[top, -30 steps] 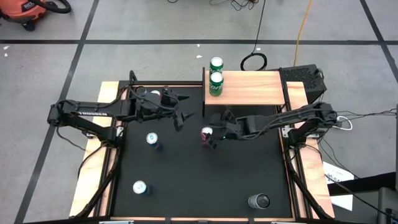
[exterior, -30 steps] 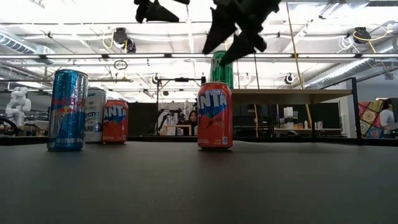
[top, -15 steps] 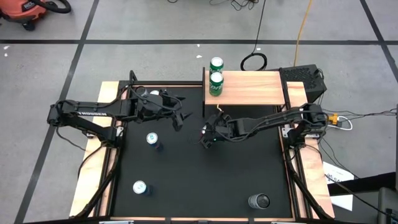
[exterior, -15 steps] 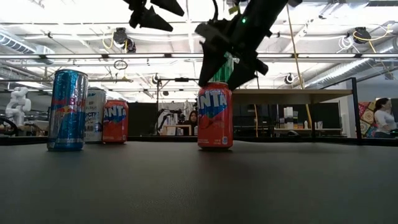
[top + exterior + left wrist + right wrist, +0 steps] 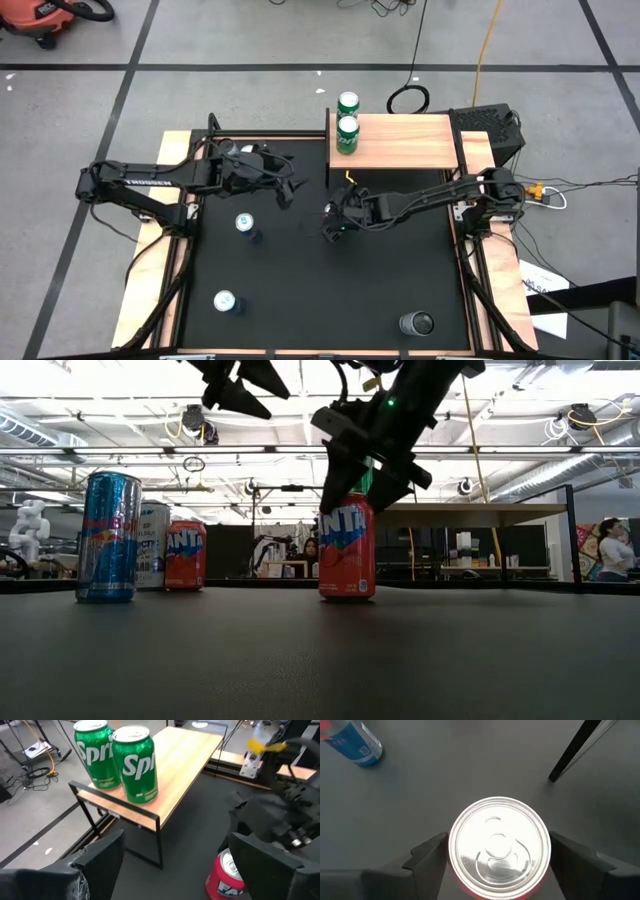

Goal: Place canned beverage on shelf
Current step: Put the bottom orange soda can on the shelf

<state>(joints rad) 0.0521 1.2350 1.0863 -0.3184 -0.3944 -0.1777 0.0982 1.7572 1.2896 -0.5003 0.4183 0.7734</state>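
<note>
The right claw [image 5: 333, 222] hangs over the red Fanta can [image 5: 346, 548] near the middle of the black worktop [image 5: 300, 290], just in front of the shelf [image 5: 400, 140]. Its fingers [image 5: 427, 855] are spread wide, one on each side of the can's silver top [image 5: 499, 846]. From the side they straddle the rim, apart from the can wall, and the can stands upright on the worktop.

The shelf is at the far edge of the worktop, a light wooden board on thin black posts. Two green Sprite cans [image 5: 120, 760] stand upright at its left end, one behind the other, close together. The rest of the board is bare.

The left claw [image 5: 287, 186] hovers left of the shelf and above the worktop, fingers wide, holding nothing.

Left of the Fanta can, a blue Red Bull can [image 5: 108, 536] stands upright, with a white can [image 5: 154, 545] and a second Fanta can [image 5: 186, 555] behind it. A dark can [image 5: 415, 323] stands at the near right.
</note>
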